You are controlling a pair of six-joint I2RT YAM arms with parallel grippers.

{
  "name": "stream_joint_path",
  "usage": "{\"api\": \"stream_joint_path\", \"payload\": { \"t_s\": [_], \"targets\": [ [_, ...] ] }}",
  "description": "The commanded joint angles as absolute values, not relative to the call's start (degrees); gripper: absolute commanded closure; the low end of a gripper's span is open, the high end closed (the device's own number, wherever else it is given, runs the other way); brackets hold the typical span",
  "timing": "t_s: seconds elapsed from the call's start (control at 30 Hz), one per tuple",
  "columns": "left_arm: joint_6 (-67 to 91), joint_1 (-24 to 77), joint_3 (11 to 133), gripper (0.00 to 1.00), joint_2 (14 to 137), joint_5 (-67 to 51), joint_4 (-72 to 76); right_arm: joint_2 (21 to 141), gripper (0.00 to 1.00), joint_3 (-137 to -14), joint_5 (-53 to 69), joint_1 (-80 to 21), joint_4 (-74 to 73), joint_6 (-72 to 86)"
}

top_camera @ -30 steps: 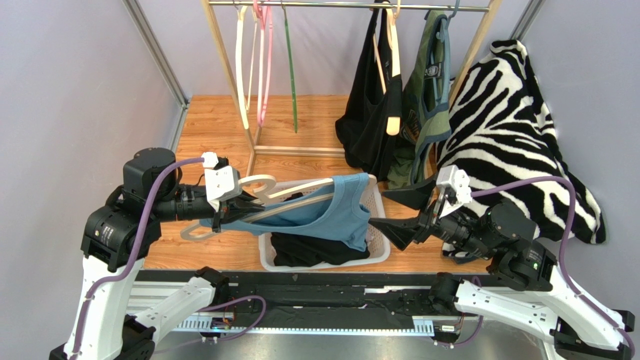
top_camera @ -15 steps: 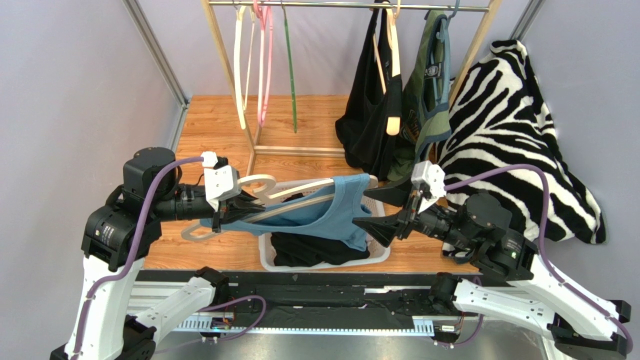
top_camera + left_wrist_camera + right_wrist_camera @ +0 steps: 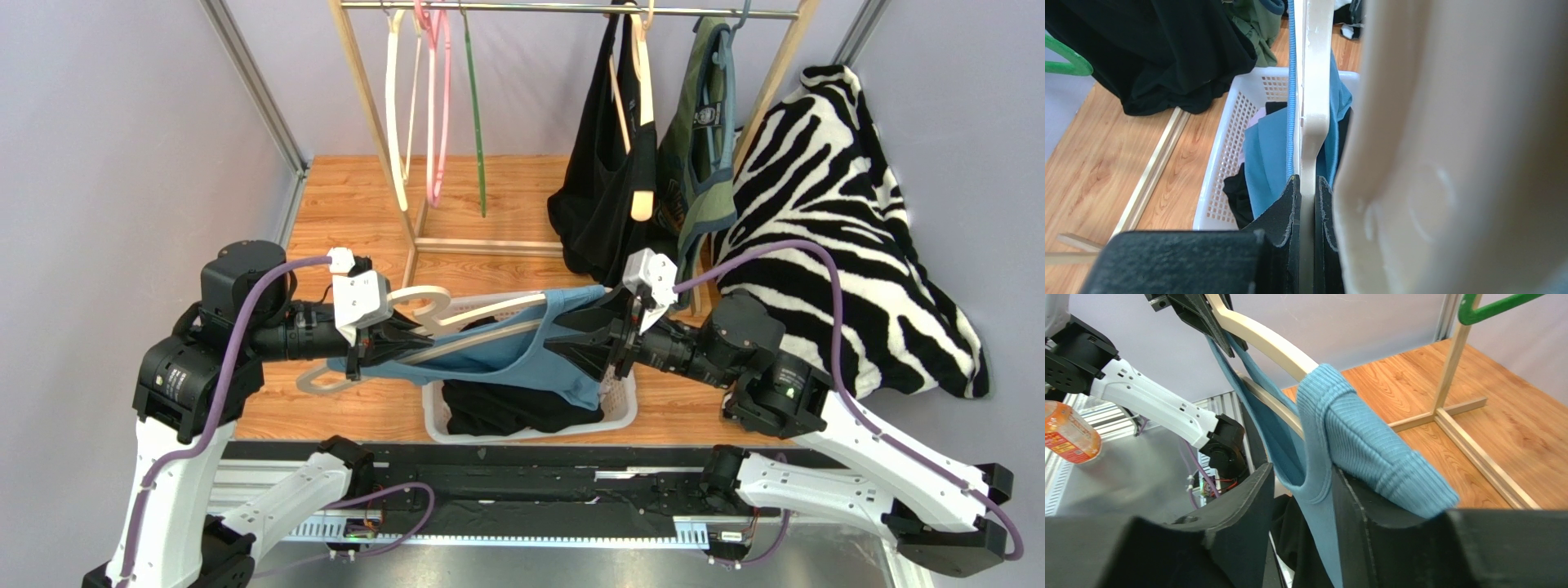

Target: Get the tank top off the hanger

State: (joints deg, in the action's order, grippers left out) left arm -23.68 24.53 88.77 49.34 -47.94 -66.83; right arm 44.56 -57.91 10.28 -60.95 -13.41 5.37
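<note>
A blue tank top (image 3: 540, 349) hangs on a cream hanger (image 3: 478, 312), held level above a white laundry basket (image 3: 528, 431). My left gripper (image 3: 390, 333) is shut on the hanger's left part; in the left wrist view its black jaws (image 3: 1307, 180) clamp the cream bar (image 3: 1315, 92), with blue cloth (image 3: 1266, 153) beyond. My right gripper (image 3: 586, 343) is at the top's right end. In the right wrist view its jaws (image 3: 1303, 474) straddle a hanging fold of the tank top (image 3: 1364, 441). The right finger touches the cloth and a gap shows at the left finger.
Dark clothes lie in the basket. Behind stands a wooden clothes rack (image 3: 368, 110) with empty hangers (image 3: 429, 110), a black garment (image 3: 601, 208) and a green one (image 3: 699, 147). A zebra-print blanket (image 3: 834, 208) fills the right. An orange bottle (image 3: 1069, 438) stands near the arm bases.
My right arm has moved left from beside the basket to the tank top's right end, and its jaws have narrowed around the cloth. The left arm and hanger have not moved.
</note>
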Motion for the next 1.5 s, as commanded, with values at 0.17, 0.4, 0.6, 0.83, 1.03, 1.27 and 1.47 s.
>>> {"api": "stream_joint_path", "payload": {
  "t_s": [0.17,0.4,0.6,0.83,1.03,1.27,1.47],
  "targets": [
    [-23.11,23.91,89.91,0.98,48.34,-49.92,-63.99,47.03,0.46,-64.42,12.05,-61.17,-13.69,7.74],
    [-23.29,23.82,89.73,0.98,48.34,-50.19,-64.16,37.89,0.27,-60.03,4.58,-61.17,-15.47,7.38],
    [-22.94,23.82,90.53,0.98,48.69,-50.27,-64.16,37.88,0.27,-59.24,4.31,-61.17,-16.08,7.65],
    [-22.5,23.38,91.14,0.98,48.52,-50.98,-64.16,39.81,0.22,-60.38,4.66,-59.86,-18.27,10.36],
    [-22.59,23.29,91.14,0.98,48.08,-51.07,-64.16,39.9,0.14,-60.56,5.1,-57.48,-19.6,13.36],
    [-23.12,23.2,90.09,0.98,47.29,-51.06,-64.51,37.97,0.13,-59.24,4.22,-57.13,-20.74,14.24],
    [-23.12,23.29,90.53,0.97,47.64,-51.5,-64.51,40.95,0.16,-60.64,6.85,-57.13,-18.55,14.24]
  ]
}}
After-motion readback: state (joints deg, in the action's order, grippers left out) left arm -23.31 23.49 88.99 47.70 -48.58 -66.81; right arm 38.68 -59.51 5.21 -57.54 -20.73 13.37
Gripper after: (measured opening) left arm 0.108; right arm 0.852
